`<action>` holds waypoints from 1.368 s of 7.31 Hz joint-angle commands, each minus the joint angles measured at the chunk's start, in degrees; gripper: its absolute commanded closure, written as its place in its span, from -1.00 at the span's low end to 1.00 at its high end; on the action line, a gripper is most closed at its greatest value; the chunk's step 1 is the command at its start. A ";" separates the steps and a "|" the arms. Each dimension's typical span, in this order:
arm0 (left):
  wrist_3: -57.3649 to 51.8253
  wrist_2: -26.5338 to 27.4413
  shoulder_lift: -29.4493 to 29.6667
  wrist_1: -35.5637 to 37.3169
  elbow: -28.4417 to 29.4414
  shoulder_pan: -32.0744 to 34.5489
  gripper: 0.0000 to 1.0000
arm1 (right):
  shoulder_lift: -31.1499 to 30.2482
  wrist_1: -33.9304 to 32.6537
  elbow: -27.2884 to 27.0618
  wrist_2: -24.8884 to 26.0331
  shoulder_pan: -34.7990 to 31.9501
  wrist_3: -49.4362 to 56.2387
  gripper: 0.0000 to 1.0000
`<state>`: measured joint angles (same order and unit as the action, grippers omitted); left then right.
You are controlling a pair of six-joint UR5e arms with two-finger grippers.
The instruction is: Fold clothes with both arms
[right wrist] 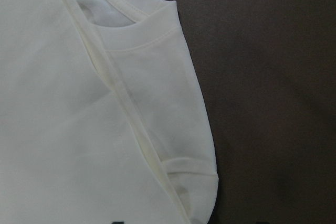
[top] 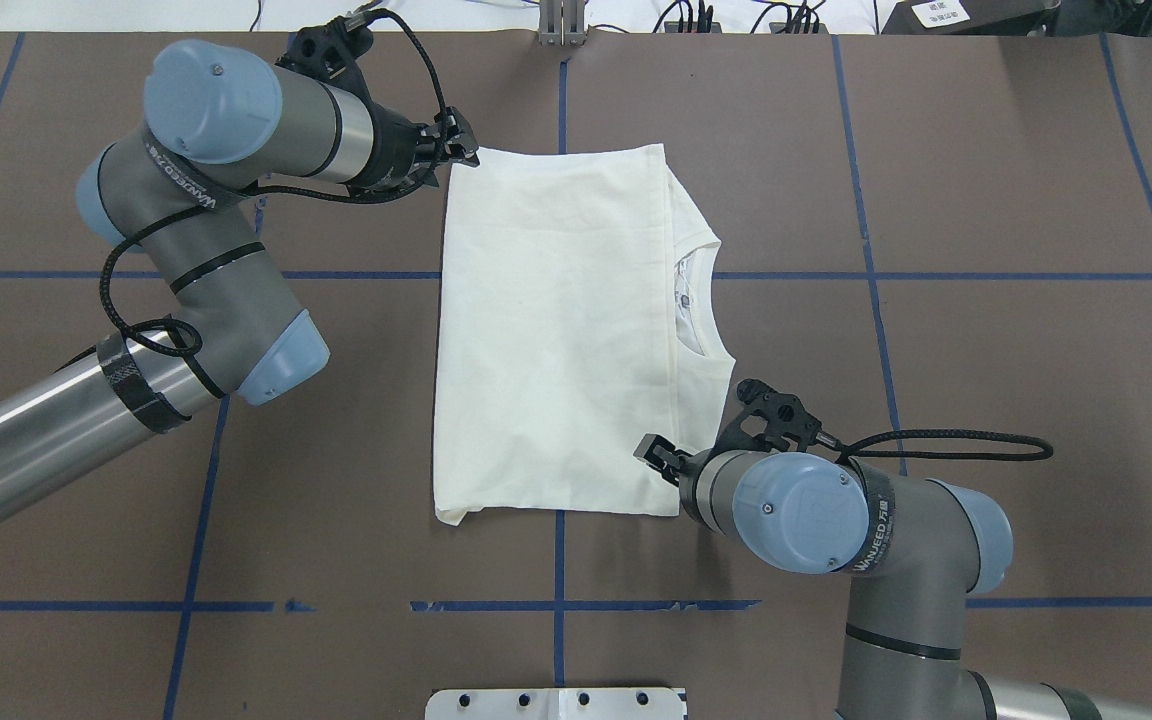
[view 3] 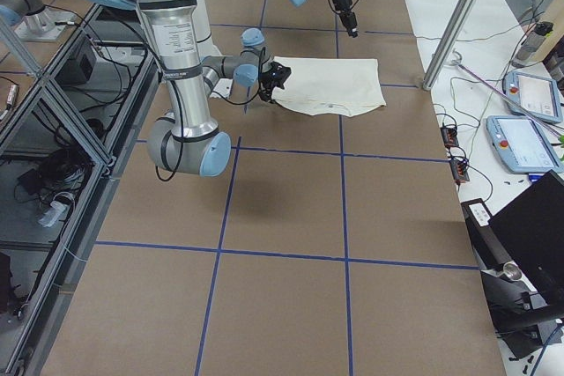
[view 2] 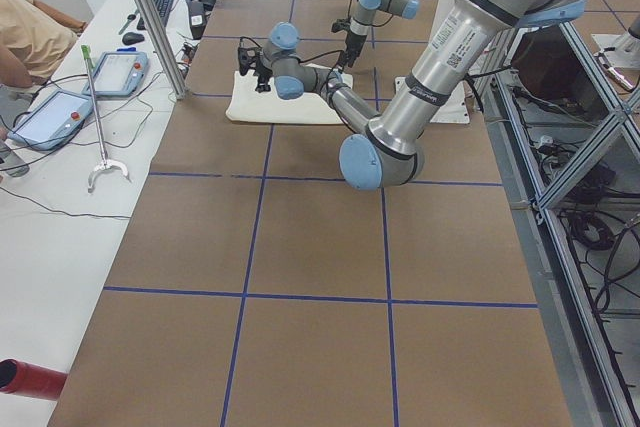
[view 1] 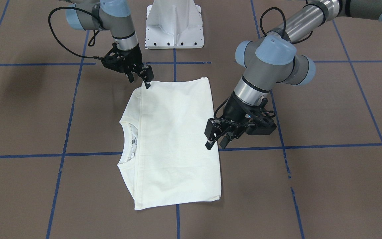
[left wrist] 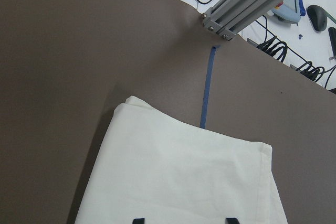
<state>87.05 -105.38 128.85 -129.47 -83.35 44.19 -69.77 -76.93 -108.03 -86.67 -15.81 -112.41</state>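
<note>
The cream-white folded T-shirt (view 1: 174, 139) lies plain side up as a neat rectangle on the brown table (view 1: 310, 186), directly in front of the white pedestal base (view 1: 174, 26). Its ribbed collar (view 1: 129, 142) peeks out along the edge on the robot's right.

The right gripper (view 1: 139, 82) sits low at the collar-side corner nearest the pedestal. Its fingers are spread, one tip just above the cloth, and it grips nothing. The left gripper (view 1: 216, 145) hangs above the opposite long edge, farther from the pedestal, with its fingers also parted and empty.

The current fold looks laid, so the next step is probably a fresh pinch for another fold. To do it well, each gripper should come down right at an edge and slide one finger under every layer. Both should close before either lifts, then travel level and together so the stack does not skew or spill its tucked sleeves.

Blue tape lines (view 1: 88, 154) cross the table under the shirt and can help squaring. In the left side view two handheld screens (view 2: 125, 72) lie on a white bench beyond the table's side farthest from the pedestal, well out of the arms' way
</note>
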 commanded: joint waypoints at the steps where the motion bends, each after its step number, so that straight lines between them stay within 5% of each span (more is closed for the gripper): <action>1: 0.05 0.00 0.00 0.00 0.03 -0.06 -0.19 | 1.21 -0.58 0.53 -0.08 -0.36 0.44 -0.69; 10: 1.18 0.09 0.00 0.00 -0.15 -0.06 -0.19 | 3.33 -3.13 3.34 -0.52 -0.45 2.29 -0.57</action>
<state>87.86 -105.29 128.85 -129.46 -83.49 44.12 -66.59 -80.04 -105.15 -87.08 -16.25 -110.19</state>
